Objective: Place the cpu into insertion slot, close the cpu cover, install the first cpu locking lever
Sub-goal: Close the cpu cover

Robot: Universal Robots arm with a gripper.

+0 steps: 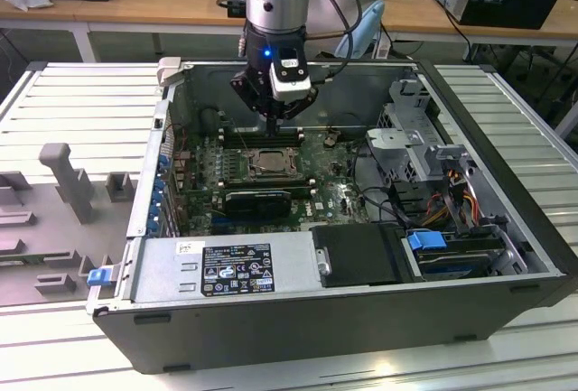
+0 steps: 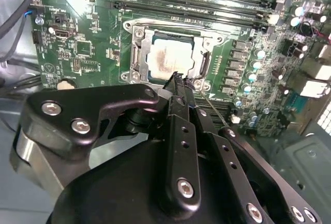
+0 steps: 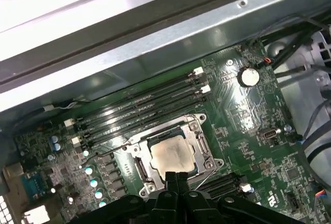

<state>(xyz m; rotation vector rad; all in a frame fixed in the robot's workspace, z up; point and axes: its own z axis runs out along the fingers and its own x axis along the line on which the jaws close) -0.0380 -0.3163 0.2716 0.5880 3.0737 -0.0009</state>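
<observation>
The cpu lies flat in the insertion slot on the green motherboard. Its pale metal top bears a dull smear, and I can make out no marking on it. The cpu cover lies down over it, its silvery frame surrounding the chip on all sides, so that the chip shows through the central opening in both wrist views.

The gripper hovers above the socket. Its two black fingers are pressed together with no gap between them and nothing is clamped there. In the first wrist view the closed fingertips overlap the rim of the cover just beside the chip. A thin metal lever rod runs out from that same edge of the socket, close by the fingertips; whether they touch it I cannot tell.

Beyond the socket lie long black memory slots in parallel rows. A round coin battery sits farther along the board.

In the exterior view the arm comes down into the open computer case, with a blue light glowing on its wrist. A black-and-white label is stuck on the silver housing at the case's near edge; I cannot make out its print.
</observation>
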